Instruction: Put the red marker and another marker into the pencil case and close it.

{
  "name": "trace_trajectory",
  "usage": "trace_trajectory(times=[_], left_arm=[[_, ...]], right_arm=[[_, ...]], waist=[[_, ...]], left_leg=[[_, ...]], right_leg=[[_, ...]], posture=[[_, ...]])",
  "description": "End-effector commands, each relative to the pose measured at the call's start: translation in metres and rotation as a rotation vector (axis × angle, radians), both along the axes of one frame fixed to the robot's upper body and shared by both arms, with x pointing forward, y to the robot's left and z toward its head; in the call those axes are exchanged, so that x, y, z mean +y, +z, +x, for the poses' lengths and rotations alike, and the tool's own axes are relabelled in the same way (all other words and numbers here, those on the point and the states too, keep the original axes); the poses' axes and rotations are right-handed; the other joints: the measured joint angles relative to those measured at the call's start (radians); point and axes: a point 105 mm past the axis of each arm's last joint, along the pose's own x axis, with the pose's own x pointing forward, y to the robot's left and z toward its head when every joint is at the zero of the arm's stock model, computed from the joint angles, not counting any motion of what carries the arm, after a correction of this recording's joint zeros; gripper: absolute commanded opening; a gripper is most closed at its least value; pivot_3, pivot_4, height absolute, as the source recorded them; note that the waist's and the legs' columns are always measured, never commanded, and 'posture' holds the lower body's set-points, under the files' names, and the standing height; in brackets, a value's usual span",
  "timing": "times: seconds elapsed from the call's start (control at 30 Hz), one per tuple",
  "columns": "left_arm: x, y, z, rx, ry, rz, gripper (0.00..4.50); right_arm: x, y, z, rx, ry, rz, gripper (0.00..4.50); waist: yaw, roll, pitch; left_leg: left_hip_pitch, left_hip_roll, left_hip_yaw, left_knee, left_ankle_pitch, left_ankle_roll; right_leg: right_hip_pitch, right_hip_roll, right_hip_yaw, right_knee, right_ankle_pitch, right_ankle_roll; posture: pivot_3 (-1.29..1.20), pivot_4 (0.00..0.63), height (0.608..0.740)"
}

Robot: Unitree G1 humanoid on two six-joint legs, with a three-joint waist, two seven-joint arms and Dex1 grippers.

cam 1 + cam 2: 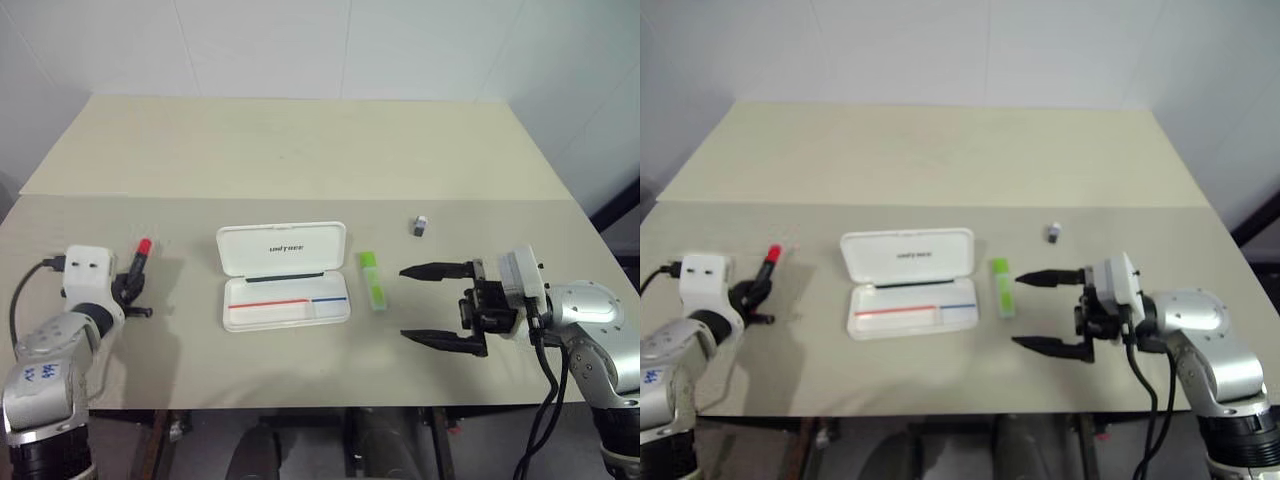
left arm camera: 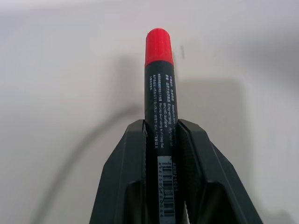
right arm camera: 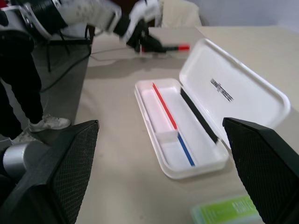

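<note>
Bare table lies just left of the open pencil case.

worktop: beige, two joined boards | centre: open white pencil case | just right: green highlighter | farther right: small grey-white block

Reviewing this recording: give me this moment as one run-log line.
left gripper: shut on red marker, off table | right gripper: open, beside green highlighter | pencil case: open, empty | grey-white block: on table
</note>
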Motion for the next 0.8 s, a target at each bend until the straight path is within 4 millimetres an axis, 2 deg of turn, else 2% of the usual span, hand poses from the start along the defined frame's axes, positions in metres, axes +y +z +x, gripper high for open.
trace_trajectory(times=[0.03,0.1,0.2,0.27,0.33,0.47,0.53,0.7,0.8], left_arm=[[-0.001,0.044,0.004,-0.125,-0.036,0.070,0.60],[-0.007,0.064,0.008,-0.178,-0.082,0.096,0.60],[-0.027,0.096,0.015,-0.257,-0.206,0.123,0.60],[-0.047,0.111,0.017,-0.294,-0.323,0.134,0.60],[-0.080,0.120,0.013,-0.313,-0.515,0.150,0.60],[-0.122,0.122,0.001,-0.308,-0.788,0.164,0.60],[-0.136,0.124,-0.004,-0.304,-0.885,0.158,0.60],[-0.166,0.121,-0.014,-0.247,-1.095,0.151,0.60],[-0.173,0.110,-0.016,-0.188,-1.159,0.179,0.60]], right_arm=[[-0.009,-0.002,0.000,-0.039,0.000,-0.053,4.50],[-0.012,-0.003,0.002,-0.042,-0.016,-0.052,4.50],[-0.015,0.000,0.007,-0.040,-0.055,-0.023,4.50],[-0.017,0.001,0.008,-0.030,-0.075,-0.005,4.50],[-0.023,-0.001,0.004,-0.010,-0.090,0.007,4.50],[-0.036,-0.005,0.001,0.005,-0.145,0.011,4.50],[-0.043,-0.008,0.000,0.010,-0.175,0.005,4.50],[-0.050,-0.014,-0.001,0.005,-0.228,-0.012,4.50],[-0.046,-0.015,-0.001,-0.002,-0.243,0.002,4.50]], waist=[[0.000,0.000,0.000],[-0.001,0.000,0.000],[0.000,0.000,0.001],[0.000,0.000,0.001],[0.001,0.000,0.001],[0.000,0.000,0.001],[-0.001,0.000,0.001],[-0.003,0.000,0.001],[-0.004,0.000,0.002]], left_leg=[[0.000,0.000,0.000,0.000,0.000,-0.001],[0.000,0.000,0.000,0.000,-0.001,-0.001],[0.000,0.000,0.000,0.000,-0.001,-0.002],[0.000,0.000,0.000,0.000,-0.001,-0.002],[-0.001,0.000,0.000,0.000,-0.001,-0.002],[-0.001,0.000,0.001,0.000,-0.002,-0.002],[-0.001,0.000,0.001,0.000,-0.002,-0.002],[0.000,0.000,0.001,0.000,-0.002,-0.002],[0.001,0.000,0.002,0.000,-0.002,-0.002]], right_leg=[[0.000,0.000,0.000,0.000,0.000,0.000],[0.000,0.000,0.000,0.000,0.000,0.000],[0.000,0.000,0.000,0.000,0.000,0.000],[0.000,0.000,0.000,0.000,0.000,0.000],[0.000,0.000,0.000,0.000,0.000,0.000],[0.000,0.000,0.000,0.000,0.000,0.001],[0.000,0.000,0.000,0.000,0.000,0.001],[0.000,0.001,0.001,0.001,0.000,0.001],[0.000,0.002,0.002,0.001,0.000,0.002]], posture=[[0.00,0.150,0.740],[0.00,0.150,0.740],[0.00,0.150,0.740],[0.00,0.150,0.740],[0.00,0.150,0.740],[0.00,0.150,0.740],[0.00,0.150,0.740],[0.00,0.150,0.740],[0.00,0.150,0.740]])
